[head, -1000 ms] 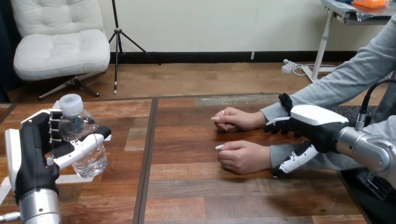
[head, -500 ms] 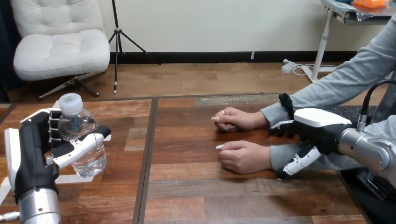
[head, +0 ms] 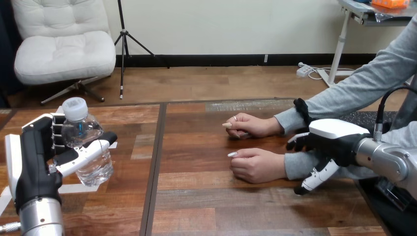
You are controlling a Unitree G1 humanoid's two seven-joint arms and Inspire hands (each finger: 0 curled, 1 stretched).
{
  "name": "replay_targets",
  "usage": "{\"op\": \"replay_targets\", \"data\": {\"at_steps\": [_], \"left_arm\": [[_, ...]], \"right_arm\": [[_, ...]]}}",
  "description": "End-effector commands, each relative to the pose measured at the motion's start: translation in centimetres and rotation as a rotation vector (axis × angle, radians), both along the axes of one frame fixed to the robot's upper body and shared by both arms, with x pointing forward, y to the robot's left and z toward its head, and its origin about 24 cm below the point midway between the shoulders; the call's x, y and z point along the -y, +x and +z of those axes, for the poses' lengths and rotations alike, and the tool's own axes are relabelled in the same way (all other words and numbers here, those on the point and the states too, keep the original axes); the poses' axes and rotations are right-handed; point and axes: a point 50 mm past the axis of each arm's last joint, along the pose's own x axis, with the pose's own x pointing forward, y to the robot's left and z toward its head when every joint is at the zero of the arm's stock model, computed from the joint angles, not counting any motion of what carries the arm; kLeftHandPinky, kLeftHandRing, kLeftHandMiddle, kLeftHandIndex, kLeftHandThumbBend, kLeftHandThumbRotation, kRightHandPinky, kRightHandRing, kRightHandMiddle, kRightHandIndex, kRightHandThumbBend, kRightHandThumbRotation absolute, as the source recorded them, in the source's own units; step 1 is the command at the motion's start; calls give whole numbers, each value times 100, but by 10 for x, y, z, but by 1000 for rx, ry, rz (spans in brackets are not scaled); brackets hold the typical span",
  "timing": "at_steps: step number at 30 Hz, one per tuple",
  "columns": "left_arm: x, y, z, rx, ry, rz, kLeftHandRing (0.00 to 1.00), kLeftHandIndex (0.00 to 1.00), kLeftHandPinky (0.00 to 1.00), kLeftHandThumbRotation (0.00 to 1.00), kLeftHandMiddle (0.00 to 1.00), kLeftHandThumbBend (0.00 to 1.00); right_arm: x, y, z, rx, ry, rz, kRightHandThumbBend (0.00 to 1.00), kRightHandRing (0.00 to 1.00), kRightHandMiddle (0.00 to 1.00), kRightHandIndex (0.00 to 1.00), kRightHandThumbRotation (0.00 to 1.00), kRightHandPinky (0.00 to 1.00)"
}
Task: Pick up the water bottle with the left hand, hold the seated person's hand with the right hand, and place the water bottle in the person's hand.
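A clear water bottle (head: 87, 147) with a white cap is upright at the table's left, raised slightly off the wood. My left hand (head: 33, 164) is shut on it, the thumb across its front and the fingers behind it. The person's two hands rest loosely curled on the table at centre right: the far hand (head: 252, 126) and the near hand (head: 256, 165). My right hand (head: 335, 140) hovers over the near grey sleeve (head: 300, 164), just behind the wrist. It is open, fingers above the sleeve and thumb (head: 314, 180) pointing down at the table in front of it.
A dark seam (head: 156, 167) splits the wooden table left of centre. White tape strips (head: 74, 188) lie on the wood beneath the bottle. A black mat (head: 366, 117) sits at the far right edge, behind the person's arms.
My right hand has drawn back to the right and lowered a little, and its thumb has swung off the near sleeve toward the table. The bottle and left hand stay put.
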Motion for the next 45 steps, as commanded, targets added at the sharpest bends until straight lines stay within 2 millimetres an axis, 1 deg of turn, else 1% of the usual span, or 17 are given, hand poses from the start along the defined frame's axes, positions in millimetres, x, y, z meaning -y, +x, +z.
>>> {"op": "replay_targets", "data": {"at_steps": [1,21,29,36,45], "left_arm": [[6,8,29,137,43,-39,38,43,33,0,42,75],[6,7,28,131,45,-41,39,43,34,0,43,74],[5,7,28,128,33,-39,39,43,34,0,43,74],[5,7,29,132,47,-40,39,43,34,0,43,75],[4,6,29,134,44,-43,39,43,34,0,42,75]], "right_arm": [[-8,19,29,107,-15,10,100,82,84,85,44,69],[-18,21,18,145,-51,8,100,75,77,78,38,61],[-23,22,15,161,-62,20,98,70,74,74,34,58],[-30,23,12,202,-95,49,99,68,71,71,36,57],[-40,25,10,272,-106,73,100,63,66,67,35,55]]}}
